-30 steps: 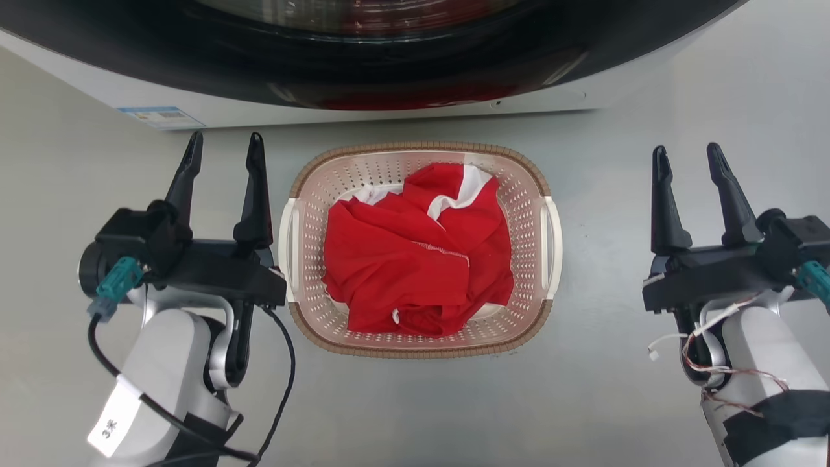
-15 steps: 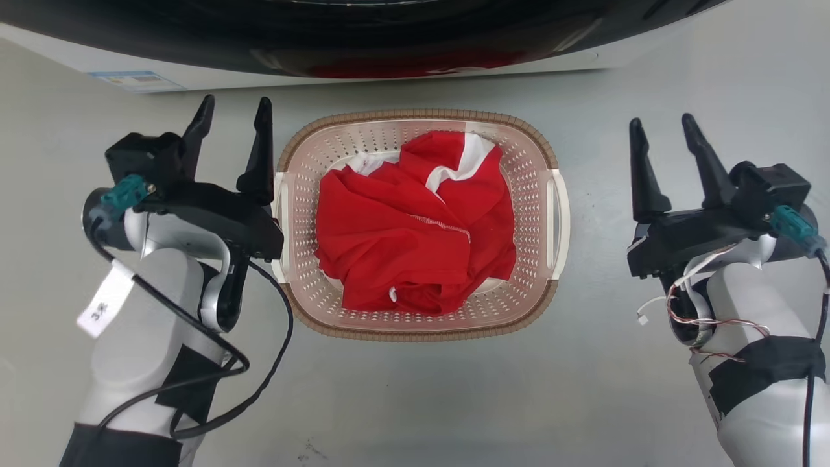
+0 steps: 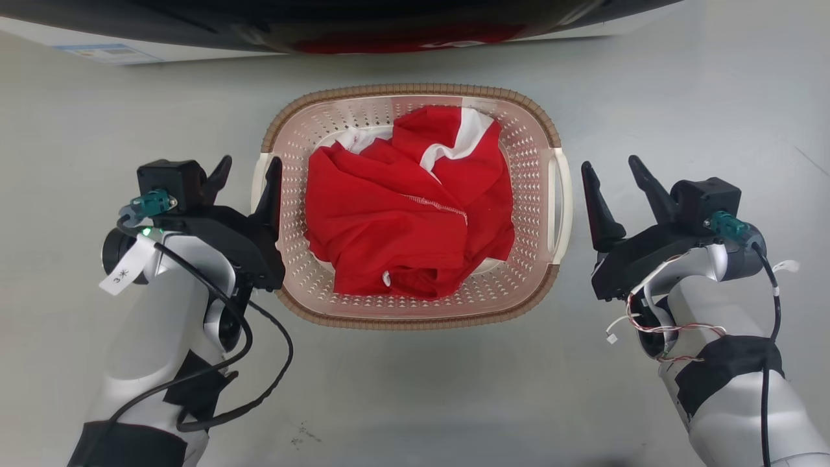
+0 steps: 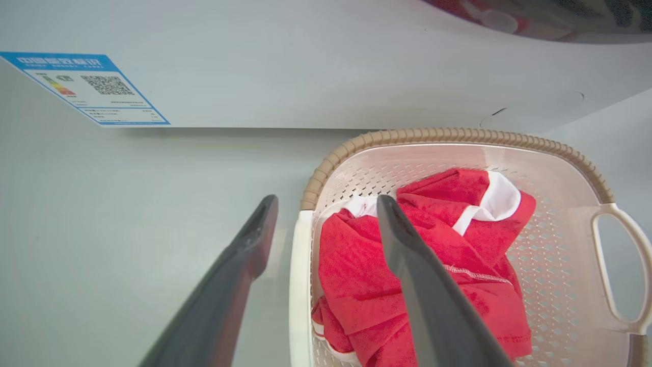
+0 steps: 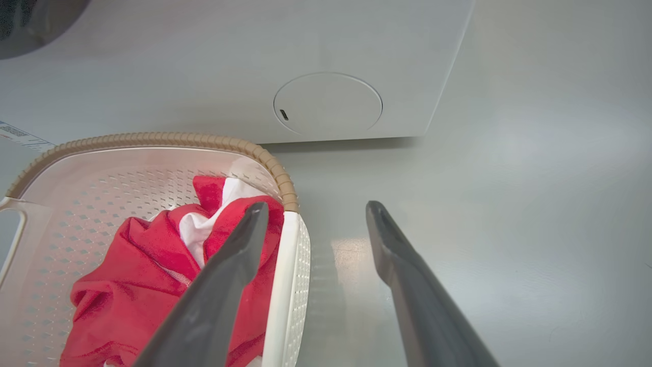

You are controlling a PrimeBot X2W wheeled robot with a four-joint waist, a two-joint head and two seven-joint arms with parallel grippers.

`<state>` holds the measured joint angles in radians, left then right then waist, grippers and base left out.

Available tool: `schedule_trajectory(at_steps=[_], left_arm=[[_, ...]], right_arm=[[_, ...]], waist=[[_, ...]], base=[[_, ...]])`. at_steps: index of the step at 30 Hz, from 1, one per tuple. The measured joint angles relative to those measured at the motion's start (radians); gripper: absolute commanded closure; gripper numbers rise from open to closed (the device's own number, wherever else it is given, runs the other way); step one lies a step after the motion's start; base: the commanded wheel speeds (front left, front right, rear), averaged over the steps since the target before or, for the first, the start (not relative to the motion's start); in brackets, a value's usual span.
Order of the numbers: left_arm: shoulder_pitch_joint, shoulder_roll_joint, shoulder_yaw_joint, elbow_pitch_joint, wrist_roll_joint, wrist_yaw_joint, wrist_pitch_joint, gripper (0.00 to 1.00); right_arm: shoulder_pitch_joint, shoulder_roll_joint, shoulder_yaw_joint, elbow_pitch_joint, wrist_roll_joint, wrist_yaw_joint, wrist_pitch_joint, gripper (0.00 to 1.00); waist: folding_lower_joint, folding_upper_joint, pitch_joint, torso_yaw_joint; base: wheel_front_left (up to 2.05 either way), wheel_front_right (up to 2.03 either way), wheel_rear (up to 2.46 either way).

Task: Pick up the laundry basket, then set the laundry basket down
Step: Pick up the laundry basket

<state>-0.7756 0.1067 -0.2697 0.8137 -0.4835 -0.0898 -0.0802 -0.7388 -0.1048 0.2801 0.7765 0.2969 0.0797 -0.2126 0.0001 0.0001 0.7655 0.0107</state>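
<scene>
Laundry basket (image 3: 526, 194): left claw (image 3: 251, 160) and right claw (image 3: 610, 162) (both spread wide) have drawn nearer its sides.

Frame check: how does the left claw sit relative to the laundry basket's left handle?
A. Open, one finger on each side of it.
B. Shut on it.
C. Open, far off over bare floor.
A: in the left wrist view the left claw is open, its fingers flanking the white left handle of the laundry basket.

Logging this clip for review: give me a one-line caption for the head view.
Both open, the left hand and right hand flank the laundry basket of red clothing before a washing machine.
</scene>
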Motion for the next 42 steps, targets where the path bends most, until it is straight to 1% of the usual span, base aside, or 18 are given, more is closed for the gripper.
schedule_trajectory(at_steps=[10, 17, 25, 28, 29, 30, 33, 34, 35, 42], left_arm=[[-0.025, -0.001, -0.005, 0.109, -0.013, -0.017, 0.026, 0.00], [-0.054, 0.004, -0.022, 0.159, -0.015, -0.026, 0.041, 0.00], [-0.108, 0.001, -0.026, 0.199, -0.016, -0.026, 0.044, 0.00], [-0.126, -0.001, -0.025, 0.217, -0.017, -0.033, 0.043, 0.00], [-0.128, -0.002, -0.023, 0.224, -0.019, -0.033, 0.043, 0.58], [-0.130, -0.002, -0.023, 0.233, -0.021, -0.033, 0.044, 1.00], [-0.144, -0.007, -0.022, 0.250, -0.026, -0.034, 0.044, 1.00], [-0.148, -0.018, -0.024, 0.252, -0.026, -0.039, 0.044, 1.00], [-0.150, -0.026, -0.024, 0.258, -0.026, -0.033, 0.045, 1.00], [-0.160, -0.037, -0.031, 0.300, -0.026, -0.034, 0.044, 1.00]], right_arm=[[-0.016, 0.022, 0.048, 0.102, 0.000, 0.017, 0.000, 0.00], [-0.060, 0.030, 0.075, 0.140, 0.000, 0.025, -0.001, 0.00], [-0.103, 0.037, 0.090, 0.176, 0.002, 0.026, -0.009, 0.00], [-0.124, 0.038, 0.096, 0.191, 0.003, 0.028, -0.011, 0.00], [-0.130, 0.039, 0.099, 0.198, 0.004, 0.028, -0.011, 0.65], [-0.134, 0.039, 0.100, 0.203, 0.006, 0.032, -0.011, 1.00], [-0.143, 0.045, 0.108, 0.221, 0.010, 0.038, -0.011, 1.00], [-0.149, 0.056, 0.108, 0.227, 0.012, 0.038, -0.015, 1.00], [-0.156, 0.060, 0.107, 0.233, 0.014, 0.035, -0.017, 1.00], [-0.173, 0.059, 0.107, 0.279, 0.022, 0.035, -0.018, 1.00]], waist=[[0.0000, 0.0000, 0.050, -0.010], [0.0000, 0.0000, 0.090, -0.014], [0.0000, -0.0001, 0.136, -0.018], [0.0000, -0.0001, 0.148, -0.017], [0.0000, -0.0001, 0.150, -0.017], [0.0000, -0.0001, 0.151, -0.017], [-0.0002, -0.0002, 0.153, -0.015], [-0.0002, -0.0002, 0.154, -0.015], [-0.0002, -0.0002, 0.154, -0.014], [-0.0001, -0.0001, 0.136, -0.012]], base=[[0.00, 0.00, 0.00], [0.00, 0.00, 0.00], [0.00, 0.00, 0.00], [0.00, 0.00, 0.00], [0.00, 0.00, 0.00], [0.00, 0.00, 0.00], [0.00, 0.00, 0.00], [0.00, 0.00, 0.00], [0.00, 0.00, 0.00], [0.00, 0.00, 0.00]])
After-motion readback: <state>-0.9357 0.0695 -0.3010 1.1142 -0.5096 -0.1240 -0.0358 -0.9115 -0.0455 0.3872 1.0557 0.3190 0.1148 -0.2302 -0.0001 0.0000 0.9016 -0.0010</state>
